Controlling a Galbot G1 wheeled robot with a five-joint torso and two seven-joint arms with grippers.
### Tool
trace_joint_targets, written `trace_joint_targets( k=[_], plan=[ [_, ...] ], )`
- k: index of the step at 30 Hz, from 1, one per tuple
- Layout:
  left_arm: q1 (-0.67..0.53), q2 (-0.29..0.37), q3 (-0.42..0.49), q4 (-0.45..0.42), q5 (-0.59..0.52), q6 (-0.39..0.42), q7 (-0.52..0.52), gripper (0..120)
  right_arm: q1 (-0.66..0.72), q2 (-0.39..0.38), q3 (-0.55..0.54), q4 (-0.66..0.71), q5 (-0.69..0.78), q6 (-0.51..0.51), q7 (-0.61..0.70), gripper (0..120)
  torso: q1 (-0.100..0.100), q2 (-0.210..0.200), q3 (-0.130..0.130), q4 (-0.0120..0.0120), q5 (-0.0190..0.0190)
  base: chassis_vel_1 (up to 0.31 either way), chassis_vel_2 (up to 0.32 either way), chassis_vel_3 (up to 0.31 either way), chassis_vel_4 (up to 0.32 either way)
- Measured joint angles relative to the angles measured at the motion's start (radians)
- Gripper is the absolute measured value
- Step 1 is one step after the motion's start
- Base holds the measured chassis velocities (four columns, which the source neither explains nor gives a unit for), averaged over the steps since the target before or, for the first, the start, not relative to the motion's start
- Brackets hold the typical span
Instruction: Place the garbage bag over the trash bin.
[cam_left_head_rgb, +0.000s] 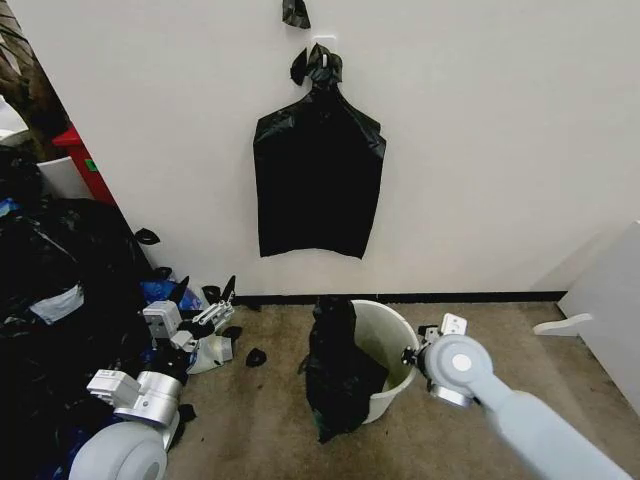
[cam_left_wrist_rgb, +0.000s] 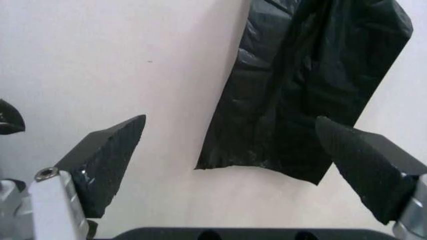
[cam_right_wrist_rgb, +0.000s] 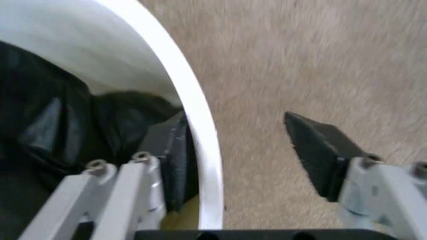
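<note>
right gripper (cam_right_wrist_rgb: 250, 160) straddles the rolled rim of one trash bin (cam_left_head_rgb: 400, 345), jaws spread, one finger inside against the wall, one outside over bare carpet (cam_right_wrist_rgb: 320, 65). one garbage bag (cam_left_head_rgb: 338, 370) drapes over the bin's far rim from it, partly inside. left gripper (cam_left_wrist_rgb: 233, 165) hangs released, facing a flat bag (cam_left_head_rgb: 318, 185) hanging on the wall, stuffed black sacks (cam_left_head_rgb: 55, 290) beside its arm.

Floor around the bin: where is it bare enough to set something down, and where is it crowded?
Bare carpet lies right of the bin, past the right gripper straddling its rim, toward the white panel. A narrower bare strip runs between the garbage bag and the left gripper. The far left is crowded with black sacks.
</note>
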Motion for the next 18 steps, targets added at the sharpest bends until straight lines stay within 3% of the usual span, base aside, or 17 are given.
trace_joint_targets(
  k=[4,5,11,18],
  plan=[
    [-0.007,0.002,0.002,0.021,0.001,0.0,0.004,100,-0.02,-0.067,0.006,0.139,-0.084,0.001,-0.013,73,0.0,0.0,0.0,-0.0001,0.0001,0.0,0.0,0.0,0.0],
    [-0.007,0.002,0.002,0.021,0.001,0.0,0.004,100,-0.02,-0.067,0.006,0.139,-0.084,0.001,-0.013,73,0.0,0.0,0.0,-0.0001,0.0001,0.0,0.0,0.0,0.0],
    [-0.019,0.005,0.007,0.058,0.01,-0.001,0.01,100,-0.026,-0.105,0.029,0.338,-0.212,-0.042,-0.17,97,0.0,0.0,0.0,-0.0001,-0.0001,0.0,0.0,0.0,0.0],
    [-0.041,0.014,0.021,0.086,0.024,0.006,0.011,100,0.049,-0.035,-0.095,0.35,-0.344,-0.09,-0.287,100,0.0,0.0,0.0,-0.0001,-0.0002,0.0,0.0,0.0,0.0]
  ],
)
